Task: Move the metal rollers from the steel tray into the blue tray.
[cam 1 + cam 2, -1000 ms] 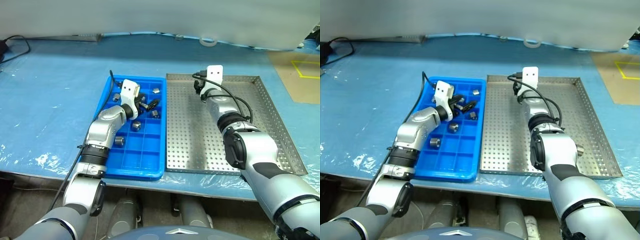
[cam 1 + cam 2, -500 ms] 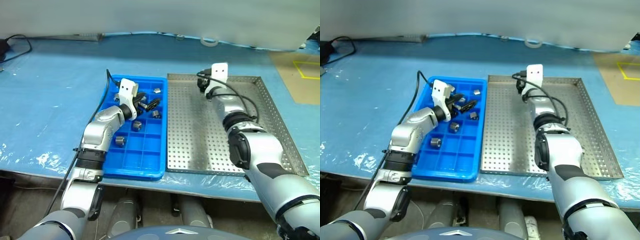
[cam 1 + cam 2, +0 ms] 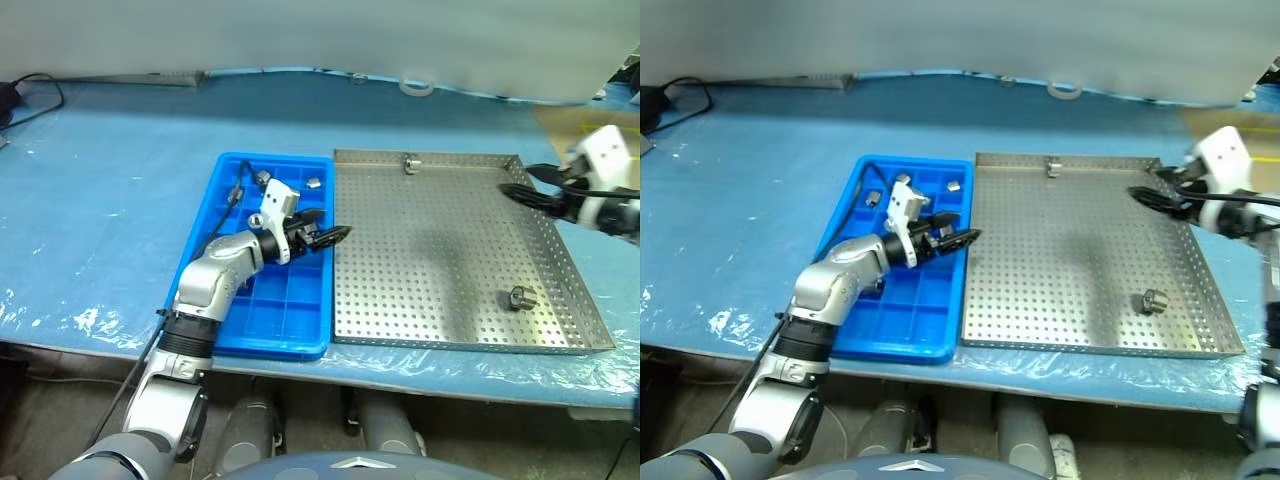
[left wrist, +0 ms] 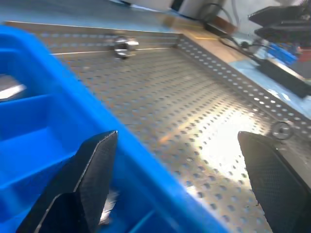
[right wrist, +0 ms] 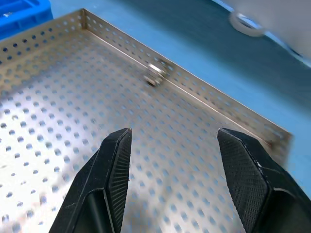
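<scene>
Left eye view: you are looking at two short silvery metal rollers left on the large perforated steel tray (image 3: 440, 250), one touching its far rim (image 3: 410, 164), one near its front right corner (image 3: 518, 297).
Just changed: your right gripper (image 3: 515, 192) is swinging away from the far rim to the tray's right edge.
Meaning: judged from this, the far-rim roller is lying uncovered and both are waiting to be picked.
Left gripper (image 3: 968, 237): it is reaching over the right edge of the bright blue compartmented plastic tray (image 3: 225, 190), jaws spread wide, holding nothing.
Right gripper jaws: they are standing apart, nothing between them.
Blue tray: several rollers (image 3: 313, 182) are sitting in its far compartments.
Surface: a pale blue plastic sheet (image 3: 100, 200) is covering the table, wrinkling at the front edge.
Room: a black cable (image 3: 30, 85) is lying at the far left corner, a roll of tape (image 3: 418, 86) at the far edge.
</scene>
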Controlling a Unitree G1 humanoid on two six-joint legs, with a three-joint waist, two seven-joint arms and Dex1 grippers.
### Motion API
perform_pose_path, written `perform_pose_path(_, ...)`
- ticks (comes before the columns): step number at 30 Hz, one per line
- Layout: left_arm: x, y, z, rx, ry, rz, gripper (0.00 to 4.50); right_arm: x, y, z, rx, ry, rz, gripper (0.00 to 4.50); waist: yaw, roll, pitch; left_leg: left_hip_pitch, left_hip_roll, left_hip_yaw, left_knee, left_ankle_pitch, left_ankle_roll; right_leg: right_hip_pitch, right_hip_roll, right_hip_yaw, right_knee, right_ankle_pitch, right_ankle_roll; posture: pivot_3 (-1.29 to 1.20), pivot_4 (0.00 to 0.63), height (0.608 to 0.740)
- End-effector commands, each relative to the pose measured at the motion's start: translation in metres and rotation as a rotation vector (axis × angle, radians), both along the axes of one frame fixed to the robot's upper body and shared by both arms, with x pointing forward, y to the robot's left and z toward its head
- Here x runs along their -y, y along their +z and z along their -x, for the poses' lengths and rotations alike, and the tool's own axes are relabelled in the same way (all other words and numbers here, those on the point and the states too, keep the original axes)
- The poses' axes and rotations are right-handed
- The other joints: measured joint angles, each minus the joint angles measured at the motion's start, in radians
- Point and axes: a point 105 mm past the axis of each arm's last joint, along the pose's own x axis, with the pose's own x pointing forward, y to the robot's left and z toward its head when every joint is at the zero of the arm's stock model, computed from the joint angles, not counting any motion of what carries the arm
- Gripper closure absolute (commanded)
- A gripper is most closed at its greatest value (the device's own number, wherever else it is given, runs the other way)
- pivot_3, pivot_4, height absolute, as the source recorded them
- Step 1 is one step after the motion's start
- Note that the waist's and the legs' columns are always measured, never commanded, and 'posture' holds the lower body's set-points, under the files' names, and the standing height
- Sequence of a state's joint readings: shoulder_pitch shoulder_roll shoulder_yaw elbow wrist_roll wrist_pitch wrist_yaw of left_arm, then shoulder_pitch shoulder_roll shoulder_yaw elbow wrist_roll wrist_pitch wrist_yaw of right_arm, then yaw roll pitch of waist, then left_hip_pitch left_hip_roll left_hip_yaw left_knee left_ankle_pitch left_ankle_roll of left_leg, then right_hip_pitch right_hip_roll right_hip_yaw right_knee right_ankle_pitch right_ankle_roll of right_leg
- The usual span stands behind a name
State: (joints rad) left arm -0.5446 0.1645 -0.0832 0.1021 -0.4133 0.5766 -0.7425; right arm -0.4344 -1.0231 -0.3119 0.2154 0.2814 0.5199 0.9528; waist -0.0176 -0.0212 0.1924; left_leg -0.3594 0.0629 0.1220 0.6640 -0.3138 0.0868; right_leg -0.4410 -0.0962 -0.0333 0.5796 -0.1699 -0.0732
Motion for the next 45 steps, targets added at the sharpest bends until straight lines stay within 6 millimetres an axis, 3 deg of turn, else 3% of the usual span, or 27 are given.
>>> perform_pose_path(1,0.002,0.008,0.006,0.032,-0.075,0.027,0.33,0.010,-0.006,0.039,-0.116,0.022,-0.013,1.61,0.000,0.000,0.000,0.007,0.005,-0.001,-0.003,0.001,-0.001,0.008,0.006,-0.002,-0.008,-0.001,0.002,-0.30,0.150,0.740)
perform_pose_path(4,0.005,0.000,0.012,0.019,-0.122,0.013,0.33,0.010,-0.025,0.068,-0.245,0.050,-0.007,1.61,-0.008,0.001,0.000,0.020,0.006,-0.001,-0.017,0.003,-0.006,0.020,0.006,-0.003,-0.014,-0.004,0.008,-0.34,0.150,0.740)
perform_pose_path(6,0.009,-0.003,0.013,0.010,-0.147,0.006,0.33,0.011,-0.033,0.080,-0.288,0.045,0.009,1.61,-0.021,0.004,-0.002,0.020,0.006,-0.001,-0.019,0.003,-0.006,0.020,0.006,-0.003,-0.014,-0.003,0.011,-0.36,0.150,0.740)
perform_pose_path(11,0.020,-0.003,0.012,0.009,-0.176,0.013,0.33,0.006,-0.054,0.090,-0.334,0.041,0.043,1.61,-0.043,0.008,-0.004,0.017,0.006,-0.002,-0.020,0.003,-0.005,0.017,0.006,-0.005,-0.015,-0.003,0.017,-0.40,0.150,0.740)
perform_pose_path(15,0.028,-0.002,0.013,0.010,-0.189,0.021,0.33,-0.016,-0.072,0.100,-0.389,0.119,0.065,1.61,-0.052,0.012,-0.007,0.012,0.006,-0.008,-0.021,0.003,-0.005,0.018,0.006,-0.011,-0.020,-0.003,0.019,-0.40,0.150,0.740)
perform_pose_path(18,0.029,-0.006,0.011,0.000,-0.171,0.012,0.33,-0.022,-0.080,0.105,-0.408,0.135,0.064,1.61,-0.054,0.015,-0.008,0.010,0.007,-0.012,-0.021,0.003,-0.005,0.017,0.006,-0.016,-0.025,0.001,0.020,-0.40,0.150,0.740)
perform_pose_path(26,0.028,-0.004,0.009,-0.009,-0.140,0.037,0.33,-0.017,-0.087,0.092,-0.374,0.101,0.094,1.61,-0.053,0.015,-0.009,0.009,0.006,-0.015,-0.021,0.003,-0.005,0.018,0.005,-0.020,-0.027,0.002,0.019,-0.38,0.150,0.740)
perform_pose_path(45,0.027,-0.003,0.011,-0.009,-0.112,0.032,0.33,-0.019,-0.124,0.075,-0.380,0.088,0.132,1.61,-0.052,0.019,-0.011,0.008,0.006,-0.018,-0.021,0.003,-0.005,0.018,0.005,-0.022,-0.027,0.003,0.017,-0.34,0.150,0.740)
